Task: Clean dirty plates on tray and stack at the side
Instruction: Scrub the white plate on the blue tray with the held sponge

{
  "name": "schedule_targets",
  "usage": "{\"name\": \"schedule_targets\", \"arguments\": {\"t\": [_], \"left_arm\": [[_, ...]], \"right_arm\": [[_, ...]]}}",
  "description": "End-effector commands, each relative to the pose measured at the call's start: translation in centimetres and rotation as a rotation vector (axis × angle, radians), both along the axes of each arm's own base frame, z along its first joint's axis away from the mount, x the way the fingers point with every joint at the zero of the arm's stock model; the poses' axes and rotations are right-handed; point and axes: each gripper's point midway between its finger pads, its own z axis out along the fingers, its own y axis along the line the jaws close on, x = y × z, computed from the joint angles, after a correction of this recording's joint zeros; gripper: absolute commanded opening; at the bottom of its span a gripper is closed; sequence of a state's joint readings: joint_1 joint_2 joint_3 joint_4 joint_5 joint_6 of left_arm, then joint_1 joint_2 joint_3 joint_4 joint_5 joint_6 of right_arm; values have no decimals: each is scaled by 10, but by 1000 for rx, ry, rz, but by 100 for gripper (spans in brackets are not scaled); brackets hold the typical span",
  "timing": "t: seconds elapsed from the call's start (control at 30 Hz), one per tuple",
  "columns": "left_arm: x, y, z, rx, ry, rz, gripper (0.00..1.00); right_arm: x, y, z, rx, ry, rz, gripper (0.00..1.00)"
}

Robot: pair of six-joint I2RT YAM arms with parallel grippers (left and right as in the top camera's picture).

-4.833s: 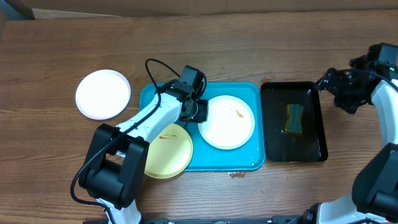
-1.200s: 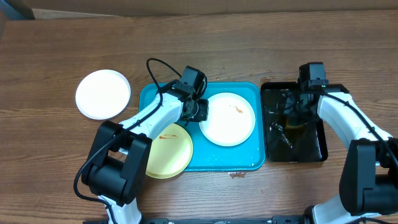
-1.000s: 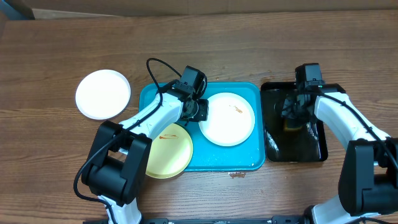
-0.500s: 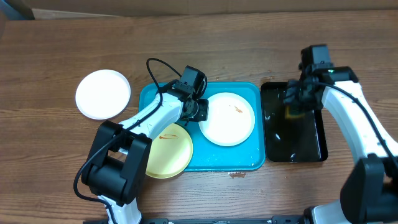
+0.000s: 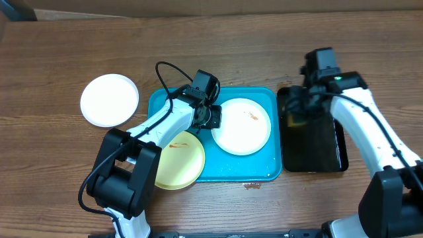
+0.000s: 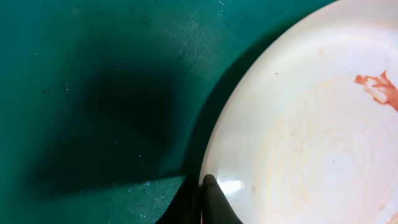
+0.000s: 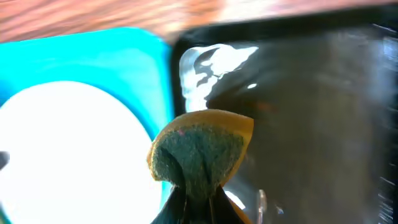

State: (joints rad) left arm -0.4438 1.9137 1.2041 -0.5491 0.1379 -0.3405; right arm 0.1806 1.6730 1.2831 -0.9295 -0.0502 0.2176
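Three plates showed from overhead. A smeared white plate (image 5: pixel 242 129) lay flat in the right half of the turquoise tray (image 5: pixel 244 168), with a small reddish-brown streak (image 5: pixel 253 119) on its upper right. A yellow-green plate (image 5: pixel 180 158), also streaked, sat at the tray's front left corner and hung out over the rim onto the wooden table (image 5: pixel 264 53). A clean white plate (image 5: pixel 109 100) rested on the bare wood, well apart to the left.

The left gripper (image 5: pixel 213 118) was closed at the smeared plate's left rim. In the wrist view one dark fingertip (image 6: pixel 214 200) met that edge, though whether it pinched the rim could not be told. The left arm lay across the tray's left part and covered a piece of the yellow-green plate, with a black cable (image 5: pixel 165 73) looping above it.

The right gripper (image 5: pixel 295 116) was clenched on a folded green-and-yellow sponge (image 7: pixel 199 149), raised over the left edge of the narrow black tray (image 5: pixel 310 149), just beside the turquoise one. The right arm crossed the black tray's far right corner. A small reddish mark (image 5: pixel 251 186) sat on the wood just in front of the turquoise rim
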Motion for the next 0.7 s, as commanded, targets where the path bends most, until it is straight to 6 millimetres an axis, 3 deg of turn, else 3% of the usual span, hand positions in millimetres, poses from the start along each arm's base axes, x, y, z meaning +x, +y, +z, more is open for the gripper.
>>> {"name": "schedule_targets", "arguments": {"t": [0.0, 0.17, 0.37, 0.5, 0.67], "left_arm": [[-1, 2, -6, 17, 8, 6, 4], [-2, 3, -7, 19, 11, 6, 4], [-2, 3, -7, 19, 11, 6, 4], [-2, 3, -7, 19, 12, 6, 4], [-3, 3, -7, 21, 15, 5, 4]], "right_arm": [[7, 48, 16, 62, -68, 131, 4], [8, 76, 10, -30, -121, 208, 4], [12, 95, -24, -145, -116, 272, 4], [24, 92, -46, -242, -131, 263, 4], [31, 88, -59, -272, -132, 251, 4]]}}
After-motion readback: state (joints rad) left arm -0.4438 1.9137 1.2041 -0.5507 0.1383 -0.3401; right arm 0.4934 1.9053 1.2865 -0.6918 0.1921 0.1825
